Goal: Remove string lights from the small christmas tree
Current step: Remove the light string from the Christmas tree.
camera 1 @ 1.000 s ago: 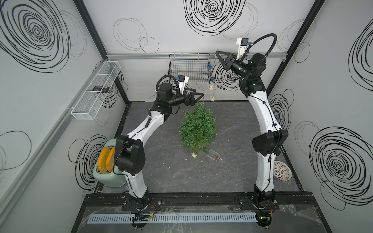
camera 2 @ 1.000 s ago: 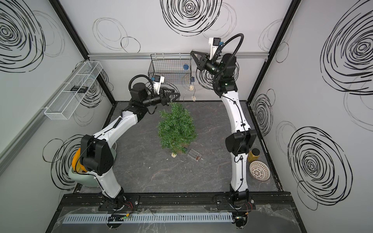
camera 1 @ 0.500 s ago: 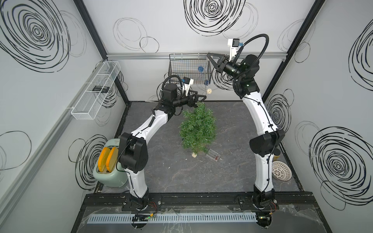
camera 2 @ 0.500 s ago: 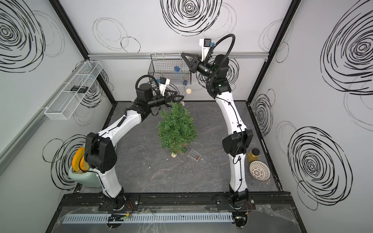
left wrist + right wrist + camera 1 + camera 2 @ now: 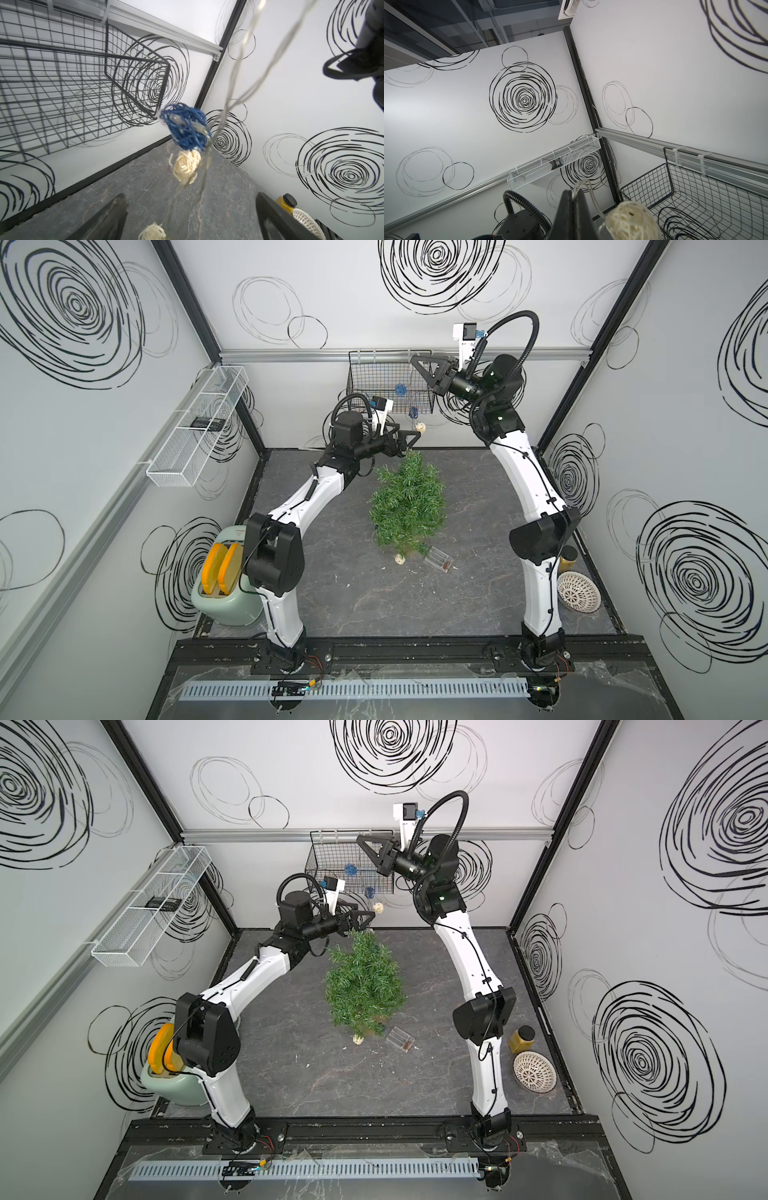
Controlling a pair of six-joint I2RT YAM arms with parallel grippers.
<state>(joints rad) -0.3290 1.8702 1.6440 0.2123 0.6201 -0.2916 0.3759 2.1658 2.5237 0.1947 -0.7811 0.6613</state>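
Right gripper [image 5: 413, 359] [image 5: 359, 839]: jaws pressed tight on the wire of the lights [image 5: 400, 388] [image 5: 350, 868], held high at the front rim of the black basket [image 5: 374, 383] on the back wall (the right wrist view bears this out: clear wire loops out from between the closed fingers [image 5: 566, 207], and a cream ball [image 5: 631, 220] hangs just beside them). From that grip the strand drops in front of the basket, carrying two blue balls and then a cream one, which hangs near the left gripper [image 5: 409, 437] [image 5: 365, 917]. Left gripper: jaws spread wide, holding nothing, lower than the right one and just over the tip of the tree [image 5: 409, 499] [image 5: 363, 982]. Seen from the left wrist, the strand hangs in line with the gap between the spread fingers [image 5: 108, 218], touching neither so far as can be seen; a blue ball [image 5: 185, 126] sits directly on a cream one. Tree: on the table [image 5: 332, 614], between the two arms, its tip toward the back wall. One more cream ball [image 5: 400, 559] lies on the table at the tree's foot, just beside a small clear box [image 5: 439, 563]. Whether any wire runs through the branches cannot be told. Further out: strainer [image 5: 579, 592] and jar [image 5: 523, 1040] beside the right arm, toaster [image 5: 224, 601] beside the left arm.
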